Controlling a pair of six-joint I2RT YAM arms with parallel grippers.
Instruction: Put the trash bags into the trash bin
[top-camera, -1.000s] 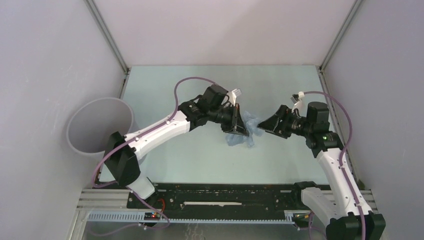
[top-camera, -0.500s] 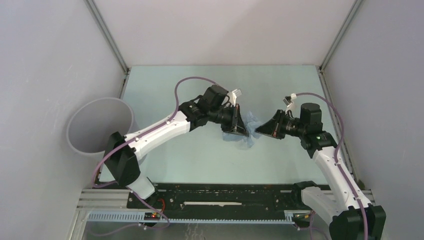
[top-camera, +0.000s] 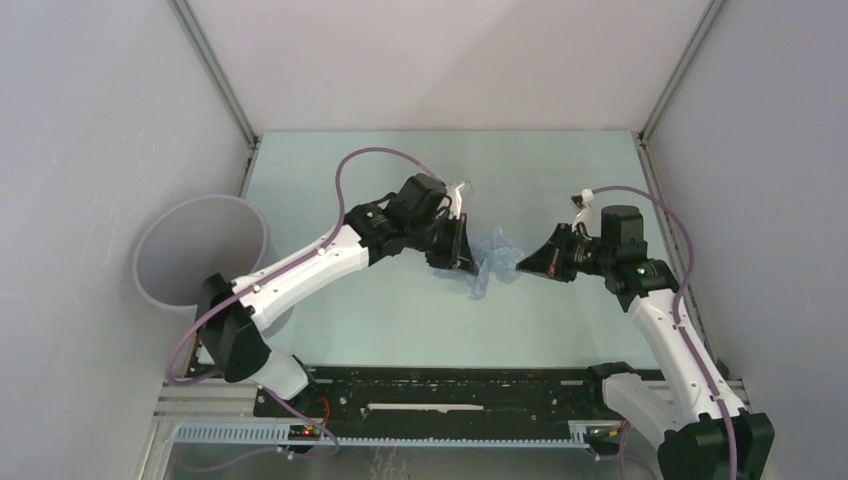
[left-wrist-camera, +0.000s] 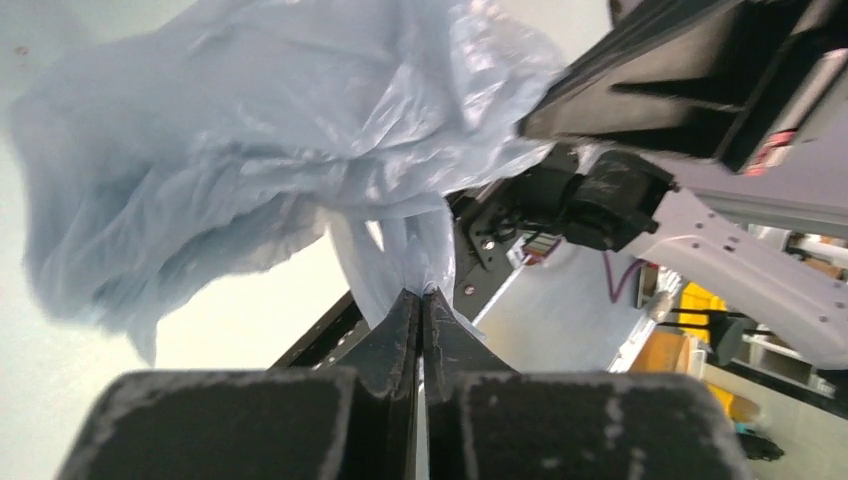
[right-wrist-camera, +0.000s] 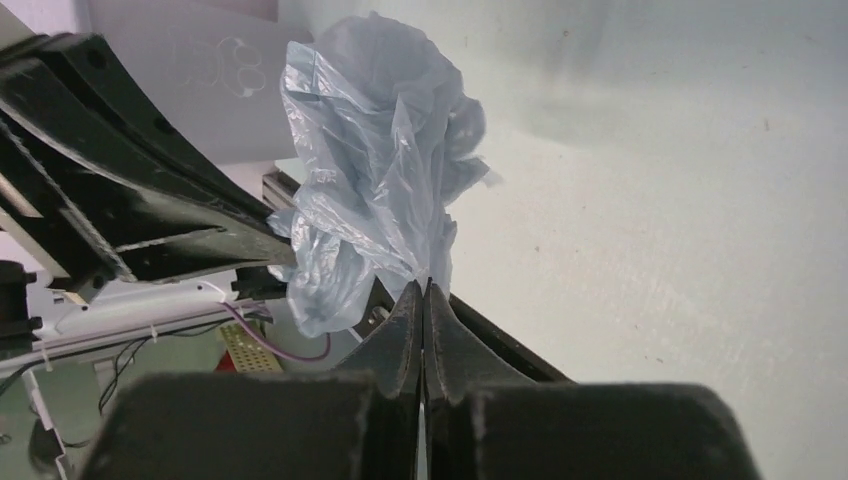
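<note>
Bulging beyond right gripper (right-wrist-camera: 423, 290) (pinched), trash bag (right-wrist-camera: 375, 170)

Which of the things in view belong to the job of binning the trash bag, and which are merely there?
Job: trash bag, pinched by both the left gripper and the right gripper; grey trash bin at left.
Merely there: table, black base rail, purple cables.

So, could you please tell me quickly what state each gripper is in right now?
Left gripper: closed, pinching a fold of the trash bag.
Right gripper: closed, pinching the same trash bag.
</note>
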